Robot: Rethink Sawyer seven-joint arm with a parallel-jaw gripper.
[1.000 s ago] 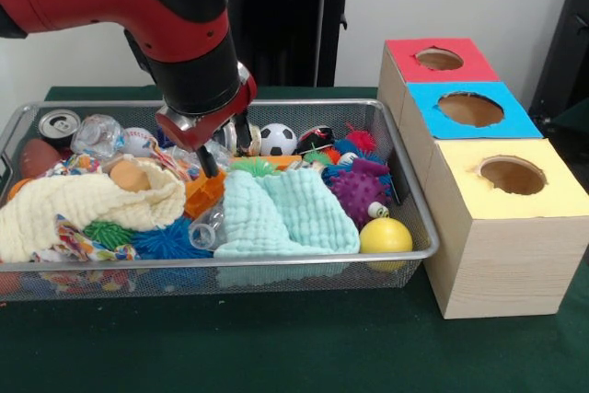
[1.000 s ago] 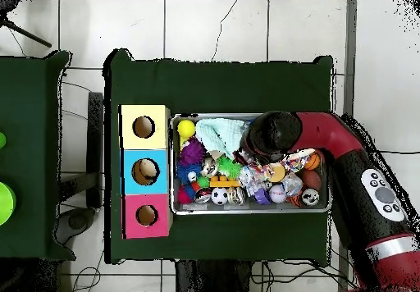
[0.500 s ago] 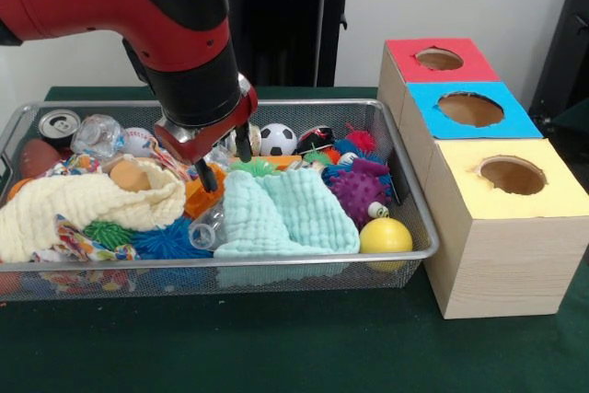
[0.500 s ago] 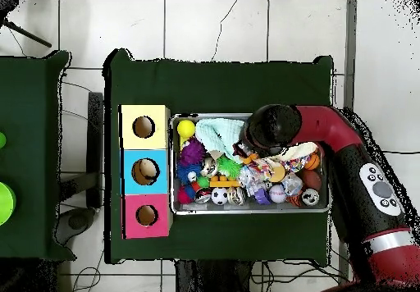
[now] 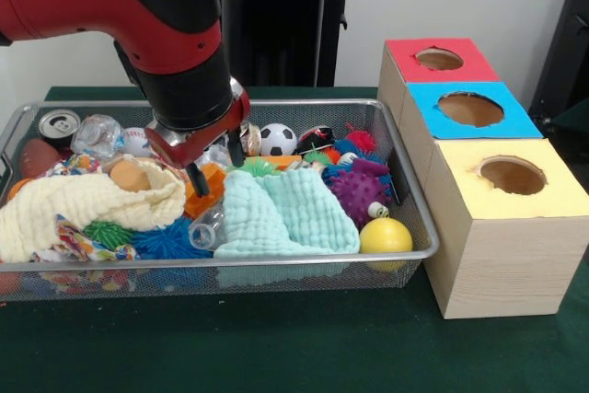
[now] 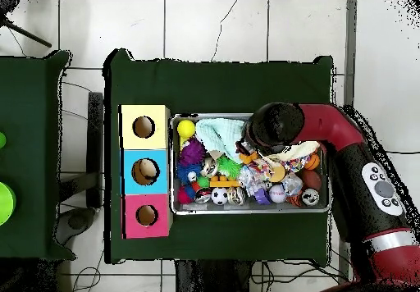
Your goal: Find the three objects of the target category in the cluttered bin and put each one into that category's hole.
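Note:
My gripper hangs open over the middle of the wire bin, with nothing between its black fingers. Just under it lies an orange plastic toy, between a cream cloth and a mint cloth. Balls in the bin include a yellow ball, a purple spiky ball, a soccer ball and a baseball. In the overhead view the arm covers the gripper near the orange toy.
Three wooden boxes with holes stand right of the bin: red top, blue top, yellow top. A can, a clear plastic bottle and blue and green spiky toys also lie in the bin.
The gripper has shifted a little to the left and toward the bin's near side in the front view, still open. The objects in the bin have not visibly moved.

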